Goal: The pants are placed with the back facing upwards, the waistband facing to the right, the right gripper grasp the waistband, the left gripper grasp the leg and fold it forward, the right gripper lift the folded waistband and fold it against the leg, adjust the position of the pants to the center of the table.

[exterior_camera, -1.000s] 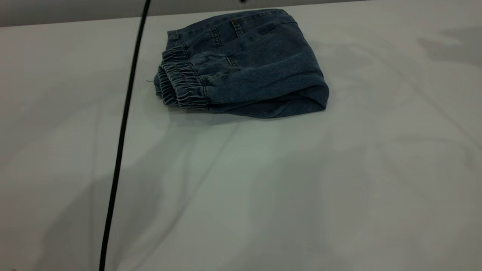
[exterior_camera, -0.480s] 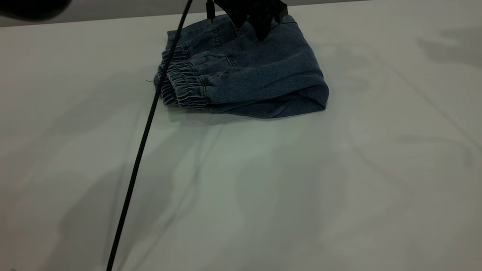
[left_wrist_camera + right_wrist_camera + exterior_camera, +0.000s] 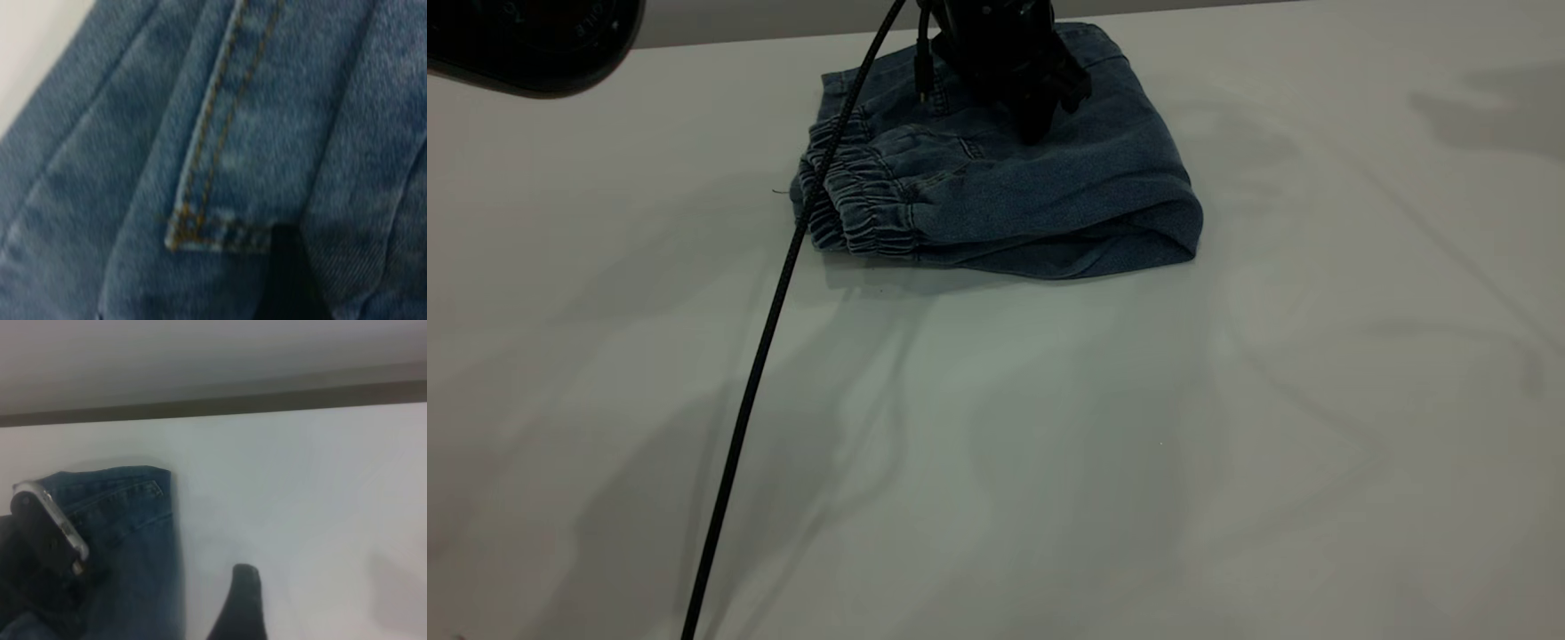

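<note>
The pants (image 3: 1049, 196) lie folded into a blue denim bundle at the far middle of the table (image 3: 1049, 462). The gathered waistband (image 3: 858, 200) is stacked at the bundle's left end. The leg is hidden inside the fold. My left gripper (image 3: 1036, 107) is down on top of the pants near their far edge. Its wrist view is filled by denim (image 3: 267, 133) with a stitched seam. My right gripper (image 3: 293, 607) hangs open above bare table beside the pants (image 3: 133, 540). One dark finger (image 3: 245, 593) shows, and the left gripper (image 3: 47, 533) is also seen on the denim.
A black cable (image 3: 765, 338) runs from the near left up across the waistband to the left arm. A black rounded arm part (image 3: 525, 40) hangs at the top left corner. The table's far edge (image 3: 267, 403) lies just behind the pants.
The left gripper came in from the far side and lowered onto the pants. Its cable swung right across the waistband. A black arm part entered at the top left. The pants stayed put.
</note>
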